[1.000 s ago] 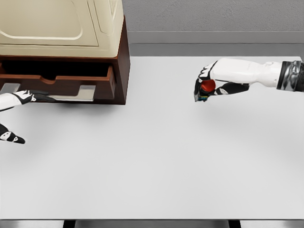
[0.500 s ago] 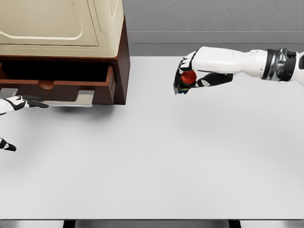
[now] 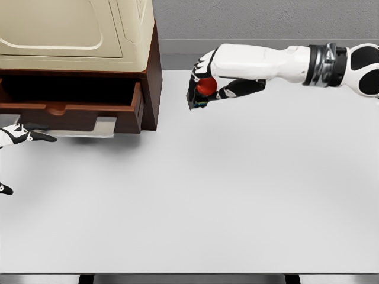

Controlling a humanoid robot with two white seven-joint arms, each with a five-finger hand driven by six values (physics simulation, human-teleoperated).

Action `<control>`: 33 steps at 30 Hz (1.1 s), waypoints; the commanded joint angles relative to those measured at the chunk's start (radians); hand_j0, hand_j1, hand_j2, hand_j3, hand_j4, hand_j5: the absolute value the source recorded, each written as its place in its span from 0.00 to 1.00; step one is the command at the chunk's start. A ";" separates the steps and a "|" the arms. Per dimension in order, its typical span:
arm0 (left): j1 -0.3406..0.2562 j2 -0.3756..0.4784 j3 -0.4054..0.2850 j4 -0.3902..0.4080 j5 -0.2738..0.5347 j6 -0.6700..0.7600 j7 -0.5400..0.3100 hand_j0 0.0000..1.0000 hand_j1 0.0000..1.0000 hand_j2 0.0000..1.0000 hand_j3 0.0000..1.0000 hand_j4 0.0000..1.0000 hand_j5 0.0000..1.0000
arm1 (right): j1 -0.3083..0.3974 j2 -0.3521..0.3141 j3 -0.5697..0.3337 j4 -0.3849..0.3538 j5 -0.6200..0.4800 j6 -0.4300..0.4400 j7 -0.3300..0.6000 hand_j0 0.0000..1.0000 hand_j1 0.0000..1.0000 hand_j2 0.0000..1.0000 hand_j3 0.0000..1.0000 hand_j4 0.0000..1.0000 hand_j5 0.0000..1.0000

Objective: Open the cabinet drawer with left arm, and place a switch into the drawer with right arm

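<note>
Since a second ago, the right robot hand (image 3: pixel 203 89) has travelled leftward across the desk (image 3: pixel 237 195), its fingers pinching the red switch (image 3: pixel 206 87), which hangs above the surface just right of the cabinet (image 3: pixel 77 35). Its drawer (image 3: pixel 89 109) stands pulled open. At the left edge, the left robot hand (image 3: pixel 21 135) has retreated, fingers spread and holding nothing
</note>
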 commanded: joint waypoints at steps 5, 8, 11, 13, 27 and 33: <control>-0.001 0.026 0.005 -0.005 0.011 0.002 0.005 1.00 1.00 1.00 1.00 1.00 1.00 | -0.023 0.025 -0.002 -0.005 -0.027 0.002 0.001 0.51 0.51 0.51 0.51 0.51 0.51; -0.005 0.023 0.007 -0.002 0.015 0.002 0.008 1.00 1.00 1.00 1.00 1.00 1.00 | -0.035 0.039 -0.002 -0.006 -0.030 0.002 0.001 0.51 0.51 0.51 0.51 0.51 0.51; -0.005 0.014 0.028 0.004 0.015 0.002 0.009 1.00 1.00 1.00 1.00 1.00 1.00 | -0.052 0.040 -0.002 -0.017 -0.047 0.002 0.002 0.51 0.51 0.51 0.51 0.51 0.51; -0.008 0.009 0.030 0.010 0.015 0.002 0.009 1.00 1.00 1.00 1.00 1.00 1.00 | -0.061 0.040 -0.002 -0.023 -0.053 0.002 0.002 0.51 0.51 0.51 0.51 0.51 0.51; -0.005 -0.006 0.067 0.004 0.021 0.002 0.019 1.00 1.00 1.00 1.00 1.00 1.00 | -0.109 0.195 0.000 -0.011 -0.055 0.002 0.013 0.51 0.51 0.51 0.51 0.51 0.51; -0.008 -0.006 0.067 0.006 0.021 0.002 0.026 1.00 1.00 1.00 1.00 1.00 1.00 | -0.129 0.260 0.000 0.014 -0.056 0.002 0.014 0.51 0.51 0.51 0.51 0.51 0.51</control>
